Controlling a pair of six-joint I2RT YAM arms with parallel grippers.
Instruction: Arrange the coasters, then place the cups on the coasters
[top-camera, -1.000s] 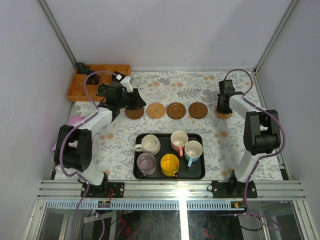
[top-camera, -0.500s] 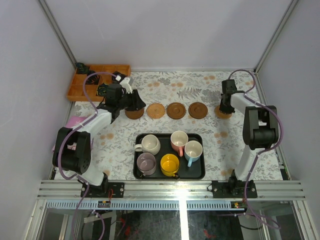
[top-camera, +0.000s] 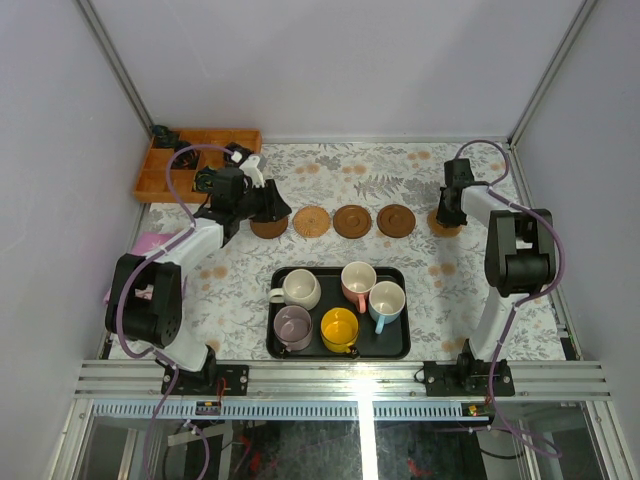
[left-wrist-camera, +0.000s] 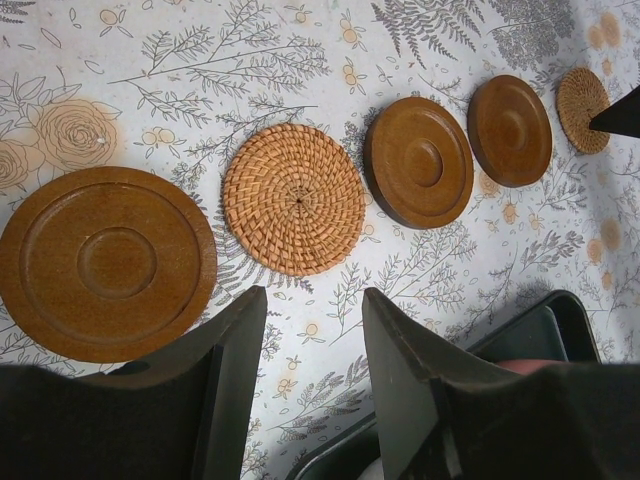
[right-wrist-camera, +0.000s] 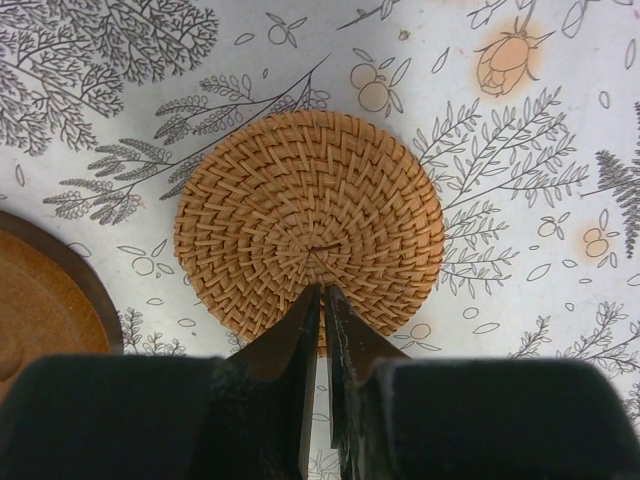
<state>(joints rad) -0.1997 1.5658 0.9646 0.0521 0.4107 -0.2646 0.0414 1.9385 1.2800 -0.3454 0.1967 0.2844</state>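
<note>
Five coasters sat in a row on the tabletop, so arranging looked nearly done; right end effector closed together over the woven coaster, left end effector apart, empty; next, I judged, a cup must be lifted from the tray.

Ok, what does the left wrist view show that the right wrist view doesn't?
Only the left wrist: the open left fingers, the big wooden coaster beside them, the near woven coaster, the middle wooden coaster and a corner of the black tray. Only the right wrist: most of the right fingers, closed together. Both: their tips over the near edge of the end woven coaster, that coaster, the last wooden coaster beside it, and the floral tablecloth.
</note>
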